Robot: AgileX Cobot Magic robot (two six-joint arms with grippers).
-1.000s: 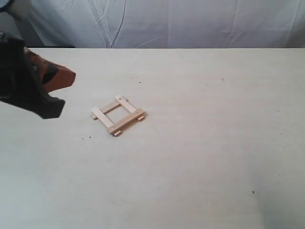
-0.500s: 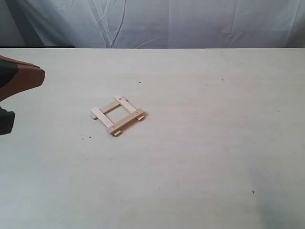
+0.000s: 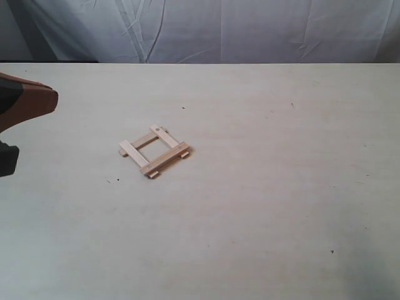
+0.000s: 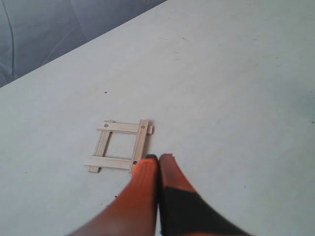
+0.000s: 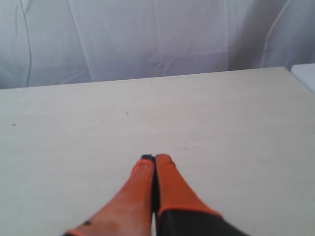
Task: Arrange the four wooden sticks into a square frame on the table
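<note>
pale table (image 3: 281,187), square frame (image 3: 154,150), left gripper (image 4: 158,158) closed

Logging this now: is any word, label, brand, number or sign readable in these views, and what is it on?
None: no readable text in any view.
The square frame has only dark holes, no print.
The table has only dark specks.
The left end effector and right end effector are plain orange and black, unmarked.
The white cloth backdrop is blank.
</note>
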